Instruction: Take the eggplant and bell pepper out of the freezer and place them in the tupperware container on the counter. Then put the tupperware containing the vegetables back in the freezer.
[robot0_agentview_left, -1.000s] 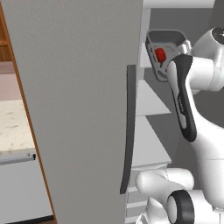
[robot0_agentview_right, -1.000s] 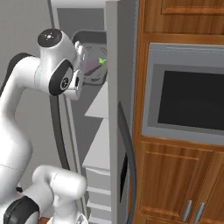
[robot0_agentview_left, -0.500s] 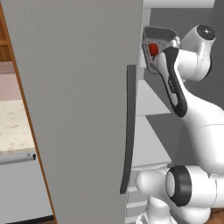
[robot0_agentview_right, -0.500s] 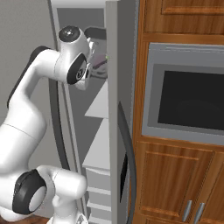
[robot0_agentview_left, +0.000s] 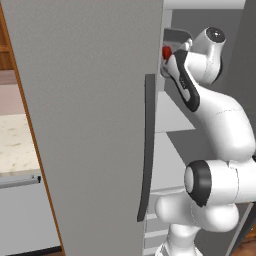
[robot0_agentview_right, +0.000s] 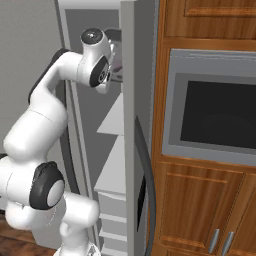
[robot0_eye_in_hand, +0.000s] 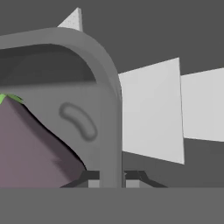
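Claw (robot0_eye_in_hand: 110, 177): clamped shut on the rim of the tupperware container (robot0_eye_in_hand: 94, 65), one dark tip either side of the wall, a hold that suits carrying the tray level by its edge.
Tupperware container: dark grey, matte, with a rounded corner and a smooth raised rim; an oval dimple is pressed into its floor. It sits high at the upper shelf of the freezer (robot0_agentview_left: 90, 125), apparently in the last leg of the task.
Eggplant (robot0_eye_in_hand: 30, 148): dull purple, with a green stem tip, lying in the tray against its floor.
Bell pepper (robot0_agentview_left: 166, 52): a small glossy red lump, seen in the left base view just past the door edge, beside the arm's wrist; it appears to be in the tray.
Freezer: tall, flat matte grey door swung open, long dark curved handle (robot0_agentview_left: 146, 150), pale flat shelves (robot0_agentview_right: 112, 120) inside.
Worktop (robot0_agentview_left: 17, 145): beige speckled stone, off to the left, well apart from the arm.
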